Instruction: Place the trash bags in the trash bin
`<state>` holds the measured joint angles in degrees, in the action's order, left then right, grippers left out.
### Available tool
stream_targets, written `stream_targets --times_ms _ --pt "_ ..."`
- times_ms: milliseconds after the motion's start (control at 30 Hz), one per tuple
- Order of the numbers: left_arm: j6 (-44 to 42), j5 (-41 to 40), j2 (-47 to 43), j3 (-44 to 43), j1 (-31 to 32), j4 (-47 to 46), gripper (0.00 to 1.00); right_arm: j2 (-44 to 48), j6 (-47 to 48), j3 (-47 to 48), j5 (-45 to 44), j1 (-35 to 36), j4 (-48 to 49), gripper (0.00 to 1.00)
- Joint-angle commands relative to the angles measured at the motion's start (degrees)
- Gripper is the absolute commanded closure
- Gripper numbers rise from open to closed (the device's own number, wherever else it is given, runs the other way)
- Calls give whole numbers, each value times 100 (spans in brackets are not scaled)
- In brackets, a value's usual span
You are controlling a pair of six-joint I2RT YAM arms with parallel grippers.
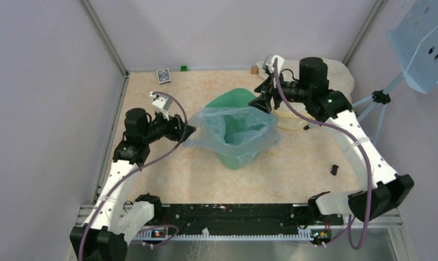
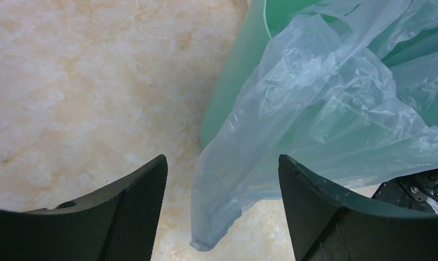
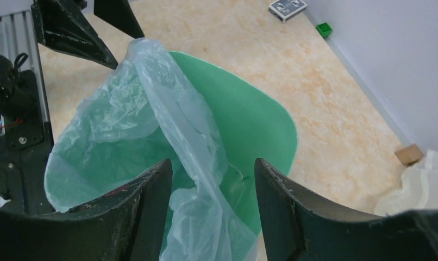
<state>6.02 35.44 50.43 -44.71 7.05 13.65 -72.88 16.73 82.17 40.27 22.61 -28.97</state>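
One bin point(image 1: 236, 160) and one blue bag point(image 1: 206, 126) sit between the left gripper point(image 1: 187, 130) and right gripper point(image 1: 262, 100). Beyond them are one cream bag point(image 1: 340, 73), one card deck point(image 1: 163, 75), one green cube point(image 1: 183, 68) and one wooden block point(image 1: 254, 69).

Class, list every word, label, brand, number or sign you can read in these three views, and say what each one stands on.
No text can be read in any view.
On the small dark box: pale markings on its top, too small and blurred to read.
On the mint-green trash bin: no print visible.
On the pale blue trash bag: no print visible.
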Motion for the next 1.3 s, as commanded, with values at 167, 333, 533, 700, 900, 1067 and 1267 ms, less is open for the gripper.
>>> stream_targets --times_ms 167,333,533,700,900,1067,1267 --pt "192 334 401 -164 -19 -564 45 -920 1236 842 -184 560 -1103 48" --pt "417 572 698 -242 -19 -846 51 -1180 1345 987 -177 560 -1255 56" --pt "525 793 949 -343 -19 -1105 78 -1292 1169 1090 -242 560 -1092 100" --pt "492 508 1043 -635 -17 -926 100 -1141 676 973 -840 556 -361 100" --pt "667 81 1276 -863 -19 -1019 100 -1214 248 952 -1774 474 242 100" --pt "917 -94 1855 -1282 -19 -830 100 -1425 -54 1017 -2272 384 577 100" --pt "1123 -51 2449 -1625 -19 -841 100 -1840 -400 1241 -2268 296 829 100"
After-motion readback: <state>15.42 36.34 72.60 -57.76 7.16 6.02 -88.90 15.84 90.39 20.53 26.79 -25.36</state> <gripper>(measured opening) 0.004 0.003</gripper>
